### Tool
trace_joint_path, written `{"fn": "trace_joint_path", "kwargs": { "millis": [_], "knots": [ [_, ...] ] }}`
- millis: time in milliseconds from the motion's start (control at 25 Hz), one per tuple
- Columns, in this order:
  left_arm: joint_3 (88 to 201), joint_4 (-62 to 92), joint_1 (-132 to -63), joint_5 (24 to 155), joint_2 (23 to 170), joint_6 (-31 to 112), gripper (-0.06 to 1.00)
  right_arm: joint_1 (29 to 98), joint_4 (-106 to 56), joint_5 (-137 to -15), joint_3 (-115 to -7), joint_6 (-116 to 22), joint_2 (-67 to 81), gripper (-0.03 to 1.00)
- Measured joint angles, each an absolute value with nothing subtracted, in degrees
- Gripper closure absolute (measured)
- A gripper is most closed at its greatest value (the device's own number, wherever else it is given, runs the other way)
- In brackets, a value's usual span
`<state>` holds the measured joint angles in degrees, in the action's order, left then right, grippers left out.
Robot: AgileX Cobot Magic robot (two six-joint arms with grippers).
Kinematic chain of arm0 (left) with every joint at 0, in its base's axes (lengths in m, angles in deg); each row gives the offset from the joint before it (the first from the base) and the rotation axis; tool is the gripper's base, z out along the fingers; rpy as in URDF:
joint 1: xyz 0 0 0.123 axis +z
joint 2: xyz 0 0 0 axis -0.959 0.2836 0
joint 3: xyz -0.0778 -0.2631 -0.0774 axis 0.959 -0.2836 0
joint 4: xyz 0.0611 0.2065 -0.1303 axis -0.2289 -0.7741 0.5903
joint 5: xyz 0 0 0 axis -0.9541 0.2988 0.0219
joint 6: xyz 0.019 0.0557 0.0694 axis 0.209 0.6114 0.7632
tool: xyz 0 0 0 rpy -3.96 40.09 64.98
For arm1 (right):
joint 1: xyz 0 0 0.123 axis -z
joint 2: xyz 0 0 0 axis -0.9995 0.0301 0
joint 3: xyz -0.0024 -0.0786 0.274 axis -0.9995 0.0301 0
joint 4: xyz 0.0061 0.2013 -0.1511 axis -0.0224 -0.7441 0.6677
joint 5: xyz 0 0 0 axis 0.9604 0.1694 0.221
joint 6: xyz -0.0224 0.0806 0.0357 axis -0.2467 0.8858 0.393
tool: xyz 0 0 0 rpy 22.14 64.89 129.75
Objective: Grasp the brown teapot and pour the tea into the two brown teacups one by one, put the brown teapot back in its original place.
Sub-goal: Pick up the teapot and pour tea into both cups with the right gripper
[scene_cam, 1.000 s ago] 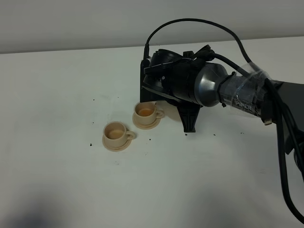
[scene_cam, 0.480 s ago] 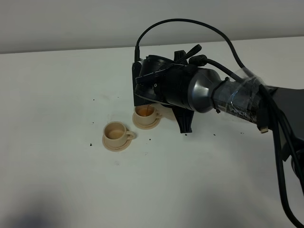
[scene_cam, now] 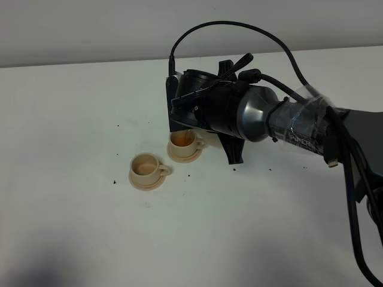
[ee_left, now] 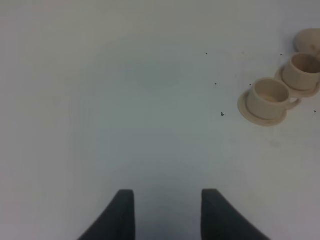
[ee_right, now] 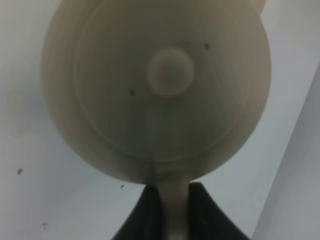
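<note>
The brown teapot (ee_right: 157, 85) fills the right wrist view, lid and knob facing the camera. My right gripper (ee_right: 171, 195) is shut on its loop handle. In the high view the right gripper (scene_cam: 197, 116) hangs over the far teacup (scene_cam: 182, 140) and hides the teapot. That cup holds amber liquid and stands on its small saucer. The near teacup (scene_cam: 145, 167) stands on its saucer to the front left. Both cups show in the left wrist view, near (ee_left: 267, 97) and far (ee_left: 301, 72). My left gripper (ee_left: 167, 210) is open and empty over bare table. The wide saucer is hidden.
The white table (scene_cam: 90, 227) carries a few dark specks (scene_cam: 114, 181) near the cups. The right arm's cable (scene_cam: 239, 30) loops above the wrist. A pale tan round shape (ee_left: 307, 40) sits at the left wrist view's edge; I cannot tell what it is.
The right gripper has barely moved with the teapot and is still over the far cup. The cups have not moved.
</note>
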<state>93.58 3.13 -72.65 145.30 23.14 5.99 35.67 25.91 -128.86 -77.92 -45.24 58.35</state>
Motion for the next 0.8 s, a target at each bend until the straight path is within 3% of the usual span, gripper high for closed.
{"fn": "trace_joint_path", "kwargs": {
  "millis": [800],
  "knots": [
    [93.58,3.13,-72.65,145.3,23.14,5.99,0.58,33.96,29.42,-129.0,-77.92,-45.44,58.35,0.84]
  ]
}}
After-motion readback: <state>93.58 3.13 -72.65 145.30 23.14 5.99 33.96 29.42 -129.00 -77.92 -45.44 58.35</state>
